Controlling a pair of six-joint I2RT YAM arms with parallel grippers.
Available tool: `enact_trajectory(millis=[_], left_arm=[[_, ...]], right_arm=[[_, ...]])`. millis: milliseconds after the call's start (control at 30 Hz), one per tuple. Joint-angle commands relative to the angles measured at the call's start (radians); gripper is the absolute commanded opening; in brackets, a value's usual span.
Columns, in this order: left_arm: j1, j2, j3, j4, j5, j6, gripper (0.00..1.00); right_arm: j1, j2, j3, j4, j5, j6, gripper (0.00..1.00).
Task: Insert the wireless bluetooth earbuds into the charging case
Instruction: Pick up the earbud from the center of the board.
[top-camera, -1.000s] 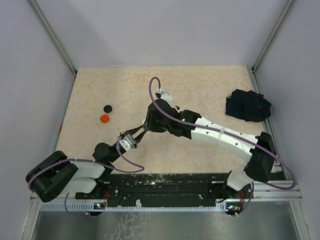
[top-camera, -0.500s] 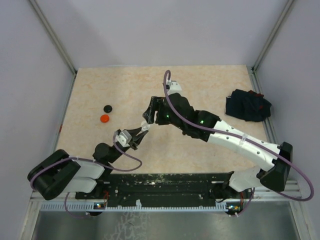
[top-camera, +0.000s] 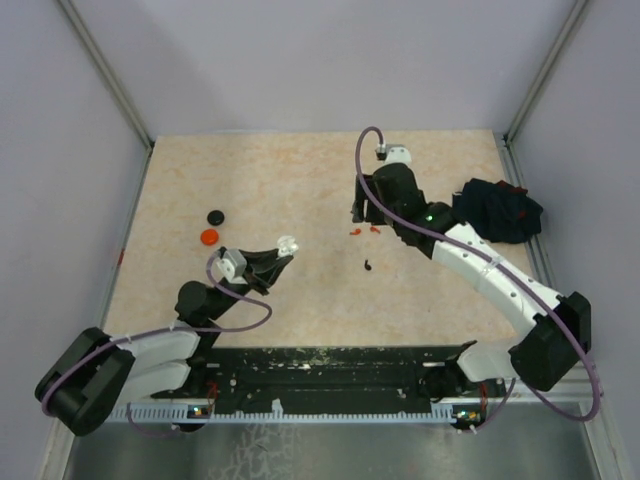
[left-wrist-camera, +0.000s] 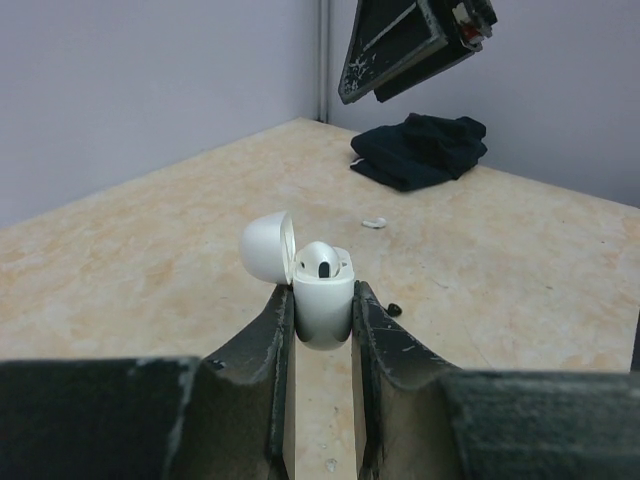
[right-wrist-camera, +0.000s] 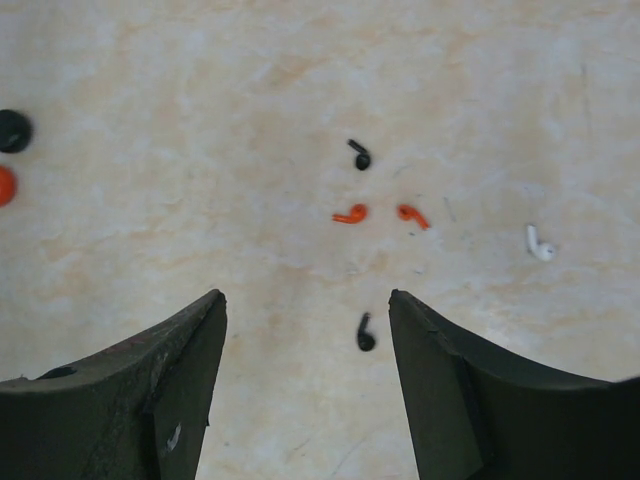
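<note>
Fingers of the left gripper (left-wrist-camera: 322, 305) pinch the white charging case (left-wrist-camera: 322, 290) well above the left part of the bench (top-camera: 200, 170). Its lid is tipped back and one white earbud (left-wrist-camera: 320, 262) sits in a socket. A second ago the right gripper (right-wrist-camera: 303, 300) was up against that case with its jaws narrower. It has since swung off toward mid-bench and spread wide, holding nothing. That suggests a bud has just been delivered and the arm is going for the next one. Below the right gripper lie five loose earbuds, well apart from the case. Nearest is a black earbud (right-wrist-camera: 365, 333), then a red-orange pair (right-wrist-camera: 351, 214), then a second black earbud (right-wrist-camera: 360, 155). Off to one side lies a loose white earbud (right-wrist-camera: 540, 243), probably the mate for the free socket. Only the left wrist view shows the seated bud and the open lid. Only the right wrist view shows all five loose buds clearly, while the overhead view gives little more than red and black specks. Further left sit a black disc (top-camera: 215, 216) and a red disc (top-camera: 209, 237). A dark cloth bundle (top-camera: 497, 210) lies at the far right.
</note>
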Motion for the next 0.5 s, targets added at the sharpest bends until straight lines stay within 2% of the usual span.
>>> enact_trajectory(millis=[0, 233, 467], left_arm=[[0.022, -0.056, 0.017, -0.145, 0.065, -0.033, 0.02], [0.063, -0.120, 0.002, -0.234, 0.105, -0.029, 0.02], [0.087, -0.186, -0.004, -0.355, 0.093, -0.010, 0.02]], right_arm=[[-0.107, 0.024, -0.045, 0.034, 0.067, -0.088, 0.66], [-0.295, 0.118, -0.153, 0.140, 0.067, -0.054, 0.62], [-0.425, 0.270, -0.152, 0.185, 0.059, 0.021, 0.58]])
